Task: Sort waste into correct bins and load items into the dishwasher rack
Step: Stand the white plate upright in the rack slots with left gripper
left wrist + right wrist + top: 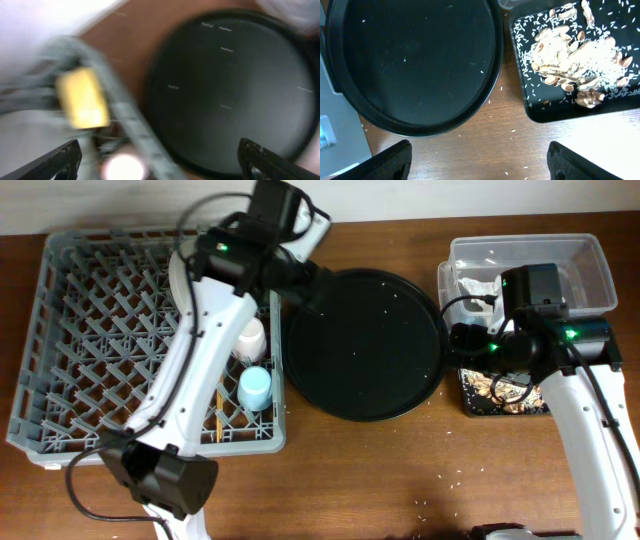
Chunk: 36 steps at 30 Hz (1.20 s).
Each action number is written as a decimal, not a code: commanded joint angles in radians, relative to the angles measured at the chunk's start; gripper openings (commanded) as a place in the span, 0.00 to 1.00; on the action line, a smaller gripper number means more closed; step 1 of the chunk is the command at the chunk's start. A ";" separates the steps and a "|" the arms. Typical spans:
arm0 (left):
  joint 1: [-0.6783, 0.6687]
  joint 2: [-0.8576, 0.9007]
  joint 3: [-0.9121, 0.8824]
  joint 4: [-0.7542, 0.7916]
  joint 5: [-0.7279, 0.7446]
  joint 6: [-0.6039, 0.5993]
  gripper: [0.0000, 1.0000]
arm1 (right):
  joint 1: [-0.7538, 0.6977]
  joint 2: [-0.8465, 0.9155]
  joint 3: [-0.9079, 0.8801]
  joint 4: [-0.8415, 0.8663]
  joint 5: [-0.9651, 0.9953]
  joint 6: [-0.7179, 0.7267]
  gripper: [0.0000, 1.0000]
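The grey dishwasher rack (90, 340) fills the left. In it stand a white cup (250, 338) and a light-blue cup (255, 387). The pale plate (178, 275) is mostly hidden under my left arm. The blurred left wrist view shows a yellow object (82, 97) inside the rack's rim (122, 117). My left gripper (303, 283) (160, 162) is open and empty over the rack's right edge. My right gripper (466, 340) (480, 160) is open and empty over bare table. It is beside the shallow black tray (520, 75) (468, 402) holding food scraps (575, 55). The clear tub (590, 260) holds a napkin (475, 280).
A large round black tray (365, 345) (230, 90) (415, 60) lies between the rack and the bins, with a few rice grains on it. A thin orange stick (218, 415) lies in the rack. Loose grains dot the table (512, 131).
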 commanded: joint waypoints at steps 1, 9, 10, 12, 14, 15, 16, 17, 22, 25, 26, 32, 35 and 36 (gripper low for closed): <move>-0.038 0.016 -0.090 -0.008 0.159 -0.120 0.99 | -0.003 0.002 0.007 -0.001 0.002 -0.008 0.88; -0.132 0.016 -0.272 0.088 0.159 -0.195 0.99 | -0.003 0.002 0.007 0.002 0.002 -0.007 0.88; -0.137 0.016 -0.288 0.098 0.159 -0.204 0.99 | -0.003 0.002 0.007 0.002 0.002 -0.007 0.88; -0.140 0.016 -0.301 0.101 0.158 -0.236 0.99 | -0.003 0.002 0.007 0.002 0.001 -0.007 0.89; -0.139 0.016 -0.302 0.101 0.155 -0.266 0.99 | -0.003 0.002 0.007 0.002 0.001 -0.007 0.90; -0.139 0.016 -0.302 0.102 0.153 -0.273 0.99 | -0.003 0.002 0.007 0.002 0.001 -0.007 0.92; -0.139 0.016 -0.301 0.104 0.139 -0.290 0.99 | -0.003 0.002 0.007 0.002 0.002 -0.007 0.92; -0.139 0.016 -0.301 0.104 0.096 -0.316 0.99 | -0.003 0.002 0.007 0.002 0.002 -0.007 0.93; -0.135 -0.026 -0.301 0.101 0.053 -0.331 0.99 | -0.003 0.002 0.007 0.005 0.002 -0.007 0.98; -0.121 -0.093 -0.301 0.101 0.042 -0.335 0.99 | -0.003 0.002 0.007 0.014 0.002 -0.007 0.98; -0.119 -0.123 -0.301 0.101 0.042 -0.334 0.99 | -0.003 0.002 0.007 0.015 0.002 -0.007 0.98; -0.122 -0.222 -0.301 0.101 0.043 -0.334 0.99 | -0.003 0.002 0.007 0.014 0.002 -0.007 0.99; -0.122 -0.219 -0.302 0.101 0.042 -0.334 0.99 | -0.003 0.002 0.007 0.014 0.002 -0.007 0.98; -0.122 -0.219 -0.301 0.101 0.042 -0.334 0.99 | -0.003 0.002 0.007 0.014 0.002 -0.007 0.98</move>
